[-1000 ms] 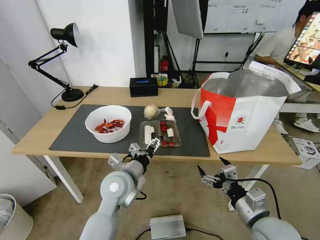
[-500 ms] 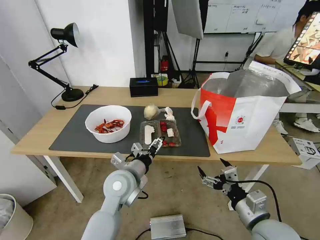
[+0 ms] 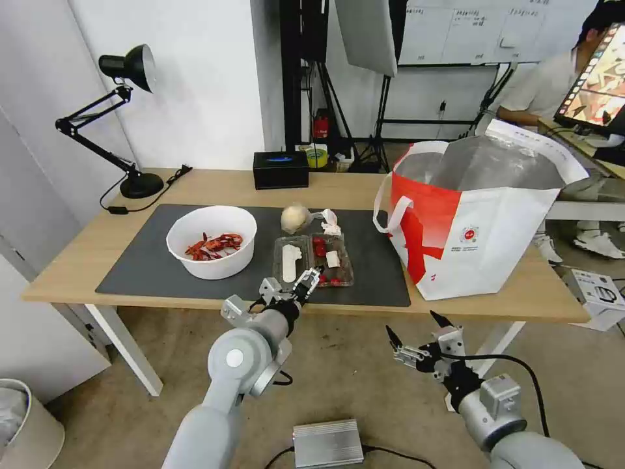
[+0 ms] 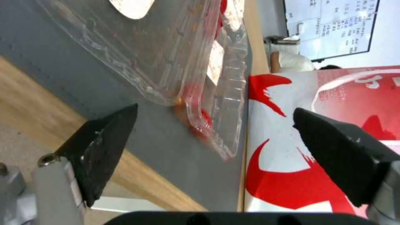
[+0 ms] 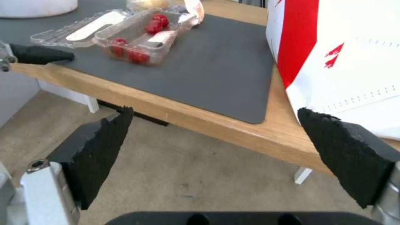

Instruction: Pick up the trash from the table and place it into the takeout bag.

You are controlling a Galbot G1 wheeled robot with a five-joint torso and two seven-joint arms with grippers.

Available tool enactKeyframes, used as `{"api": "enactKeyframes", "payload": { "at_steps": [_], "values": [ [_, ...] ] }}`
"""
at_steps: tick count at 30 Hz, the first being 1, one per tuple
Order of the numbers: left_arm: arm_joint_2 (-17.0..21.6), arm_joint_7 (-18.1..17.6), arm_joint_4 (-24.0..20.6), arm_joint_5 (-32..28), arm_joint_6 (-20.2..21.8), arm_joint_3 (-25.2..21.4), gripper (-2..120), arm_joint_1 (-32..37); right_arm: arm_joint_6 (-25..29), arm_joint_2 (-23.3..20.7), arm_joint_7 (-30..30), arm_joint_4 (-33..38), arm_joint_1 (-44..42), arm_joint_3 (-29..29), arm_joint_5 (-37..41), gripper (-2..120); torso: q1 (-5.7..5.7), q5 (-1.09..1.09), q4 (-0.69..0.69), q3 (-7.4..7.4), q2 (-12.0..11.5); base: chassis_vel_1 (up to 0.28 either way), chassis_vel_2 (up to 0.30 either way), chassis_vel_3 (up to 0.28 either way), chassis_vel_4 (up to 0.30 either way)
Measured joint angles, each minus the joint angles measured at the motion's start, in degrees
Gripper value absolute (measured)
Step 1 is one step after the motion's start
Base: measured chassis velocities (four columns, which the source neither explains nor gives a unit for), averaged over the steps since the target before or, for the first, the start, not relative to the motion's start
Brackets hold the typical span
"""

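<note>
On the table (image 3: 78, 264) lies a dark grey mat (image 3: 146, 267) with the trash: a white bowl (image 3: 211, 251) of red shells, a clear hinged tray (image 3: 312, 259) with red bits, a beige ball (image 3: 295, 217) and a tissue wad (image 3: 330, 223). My left gripper (image 3: 306, 281) hovers open at the tray's near edge. In the left wrist view the tray (image 4: 175, 62) sits just beyond the open left gripper (image 4: 214, 111), apart from both fingers. The red-and-white takeout bag (image 3: 482, 221) stands open at the right. My right gripper (image 3: 413, 332) hangs open below the table's front edge.
A black box with a blue top (image 3: 280, 169) and a desk lamp (image 3: 124, 98) stand at the back of the table. On the floor are a silver box (image 3: 327, 443), a white bin (image 3: 19, 423) and a white carton (image 3: 602, 296). The bag (image 5: 342, 56) stands close beyond my right gripper (image 5: 214, 110).
My left arm has shifted slightly right, bringing its open gripper toward the tray's near right corner. The right arm has barely moved.
</note>
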Motion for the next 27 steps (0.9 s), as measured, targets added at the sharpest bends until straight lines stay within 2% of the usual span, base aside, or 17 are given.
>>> {"api": "enactKeyframes", "payload": {
  "at_steps": [27],
  "values": [
    [-0.6,-1.49,0.96,0.29,-2.5,-0.3,100,-1.52,0.15,0.35,-0.05,-0.3,-0.13,-0.26,-0.18,100,0.0,0.0,0.0,0.0,0.0,0.0,0.0,0.0,0.0]
  ]
}}
